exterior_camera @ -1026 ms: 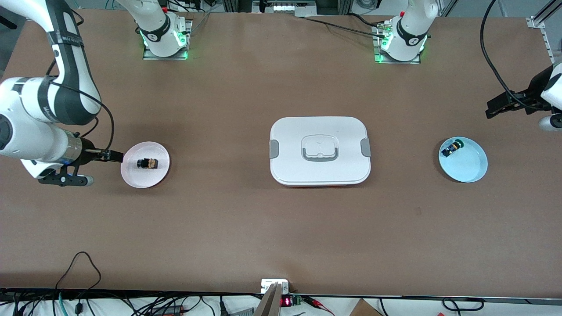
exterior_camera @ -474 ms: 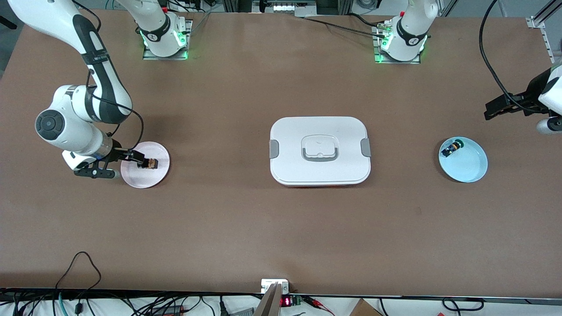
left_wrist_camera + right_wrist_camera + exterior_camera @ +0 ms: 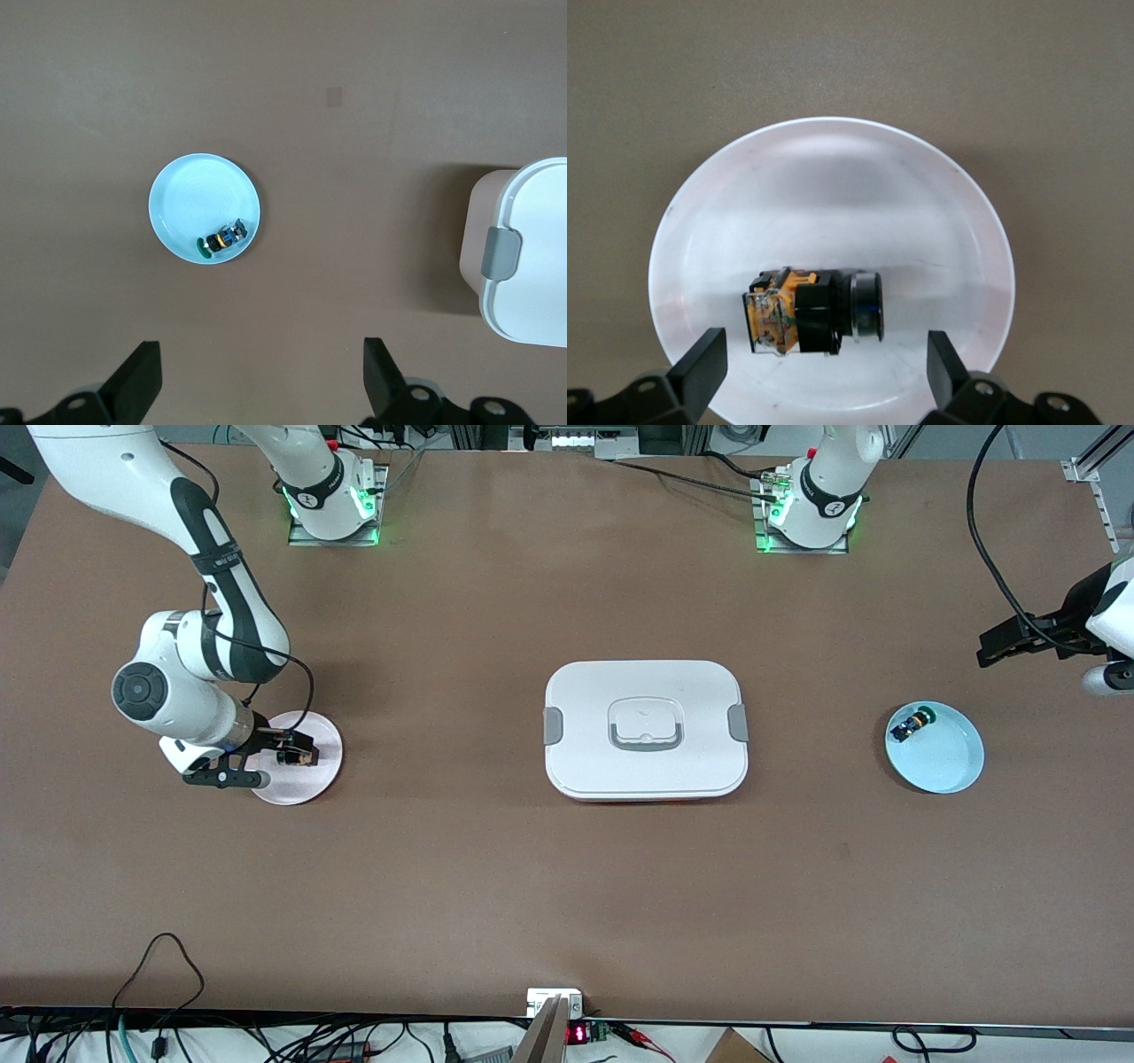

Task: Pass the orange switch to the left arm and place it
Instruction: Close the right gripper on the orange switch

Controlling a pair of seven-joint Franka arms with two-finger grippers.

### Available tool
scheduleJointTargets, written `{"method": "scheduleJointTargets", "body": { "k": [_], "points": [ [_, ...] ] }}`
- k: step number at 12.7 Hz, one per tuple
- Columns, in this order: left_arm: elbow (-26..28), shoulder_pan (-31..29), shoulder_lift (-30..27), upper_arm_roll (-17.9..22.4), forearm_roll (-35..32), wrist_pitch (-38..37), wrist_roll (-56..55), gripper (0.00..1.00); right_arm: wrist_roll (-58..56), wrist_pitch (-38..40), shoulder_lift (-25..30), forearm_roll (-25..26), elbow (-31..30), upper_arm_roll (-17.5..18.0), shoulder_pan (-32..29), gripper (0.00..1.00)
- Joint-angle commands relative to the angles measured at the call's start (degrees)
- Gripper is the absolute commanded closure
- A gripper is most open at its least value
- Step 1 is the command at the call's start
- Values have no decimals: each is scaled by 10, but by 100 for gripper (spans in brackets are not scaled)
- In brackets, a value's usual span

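Observation:
The orange switch [image 3: 815,312] lies on its side on a pale pink plate [image 3: 833,168], orange-tan body at one end and a black cap at the other. My right gripper [image 3: 824,372] is open and hangs low over the plate, with its fingers standing apart either side of the switch and not touching it. In the front view the right gripper [image 3: 299,755] covers only part of the switch on the plate [image 3: 326,737]. The white box [image 3: 646,729] sits in the table's middle. My left gripper [image 3: 985,648] waits open and empty in the air at the left arm's end of the table.
A light blue plate [image 3: 948,766] near the left arm's end holds a small blue-and-black part with a green end [image 3: 911,724]. The left wrist view shows that plate [image 3: 190,199], the part [image 3: 226,239] and the box's clipped edge [image 3: 532,257]. Cables hang along the table's near edge.
My right arm has swung in toward the pink plate, and its gripper has moved from beside the plate to over the switch. The left arm has barely moved.

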State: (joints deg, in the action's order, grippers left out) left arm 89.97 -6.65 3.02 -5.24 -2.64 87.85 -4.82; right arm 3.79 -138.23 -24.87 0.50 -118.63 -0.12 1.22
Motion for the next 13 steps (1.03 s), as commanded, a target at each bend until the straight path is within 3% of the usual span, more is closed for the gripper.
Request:
{"method": "scheduleJointTargets", "body": {
  "k": [1,9,10,11,13],
  "points": [
    [-16,5,8,6,-7,-11,12,0,3,-8,-7,3,4,2,4,0],
    [-16,4,12,7,-7,-13,11,0,-7,-31,-34,5,7,2,3,0],
    [-16,4,12,7,-7,-13,11,0,-13,-32,-35,12,7,2,3,3],
    [-16,4,12,7,-7,-13,11,0,-18,-32,-35,31,7,2,3,14],
    [-18,4,12,8,-7,-14,11,0,-25,-32,-36,44,7,2,3,47]
  ]
}}
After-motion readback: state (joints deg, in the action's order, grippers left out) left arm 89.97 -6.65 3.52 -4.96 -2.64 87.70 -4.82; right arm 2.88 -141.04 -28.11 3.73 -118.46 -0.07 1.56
